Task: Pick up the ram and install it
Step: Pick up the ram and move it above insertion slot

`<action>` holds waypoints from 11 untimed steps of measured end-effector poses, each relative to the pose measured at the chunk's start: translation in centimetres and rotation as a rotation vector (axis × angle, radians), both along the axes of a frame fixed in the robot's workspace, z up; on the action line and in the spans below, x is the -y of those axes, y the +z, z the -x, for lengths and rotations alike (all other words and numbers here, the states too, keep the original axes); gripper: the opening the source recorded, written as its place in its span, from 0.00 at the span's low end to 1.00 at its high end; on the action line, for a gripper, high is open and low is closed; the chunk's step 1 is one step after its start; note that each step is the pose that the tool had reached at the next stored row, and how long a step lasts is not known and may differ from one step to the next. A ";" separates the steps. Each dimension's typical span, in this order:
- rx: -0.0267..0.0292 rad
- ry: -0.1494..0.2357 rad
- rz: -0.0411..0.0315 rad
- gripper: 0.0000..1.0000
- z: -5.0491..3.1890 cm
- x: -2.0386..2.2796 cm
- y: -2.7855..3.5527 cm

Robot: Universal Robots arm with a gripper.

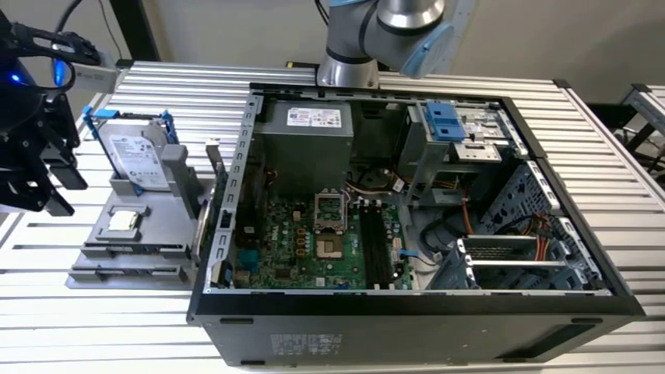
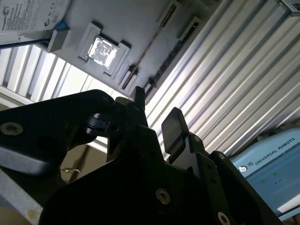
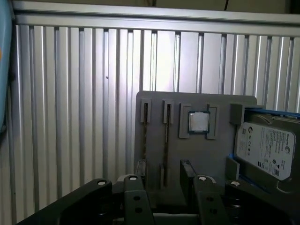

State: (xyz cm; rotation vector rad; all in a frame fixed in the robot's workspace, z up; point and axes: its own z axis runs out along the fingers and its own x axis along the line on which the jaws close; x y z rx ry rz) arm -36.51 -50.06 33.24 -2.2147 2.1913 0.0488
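The ram point(image 3: 166, 136) is a long thin dark stick standing on edge in a slot of the grey parts holder point(image 3: 154, 101). In the second wrist view the ram point(image 2: 147, 49) is a thin dark line. My gripper point(image 1: 54, 187) hangs at the exterior view's left, above and beside the holder point(image 1: 124, 241), touching nothing. Its black fingers point(image 2: 173, 124) stand apart with nothing between them, and the gripper point(image 3: 161, 183) points toward the holder's slots. The open computer case point(image 1: 416, 304) holds the motherboard, whose black memory slots point(image 1: 376, 245) lie near its middle.
A silver hard drive point(image 1: 135, 160) in a blue bracket and a small square CPU chip point(image 1: 123, 221) sit on the holder. The arm's base point(image 1: 348, 70) stands behind the case. A ribbed metal table point(image 1: 104, 327) lies beneath everything. Cables and a drive cage fill the case's right half.
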 end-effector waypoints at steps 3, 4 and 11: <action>-0.0001 -0.004 0.0001 1.00 0.00 0.00 -0.32; -0.0001 -0.005 0.0001 1.00 0.00 0.00 -0.43; 0.0000 -0.010 0.0001 1.00 0.00 0.00 -1.08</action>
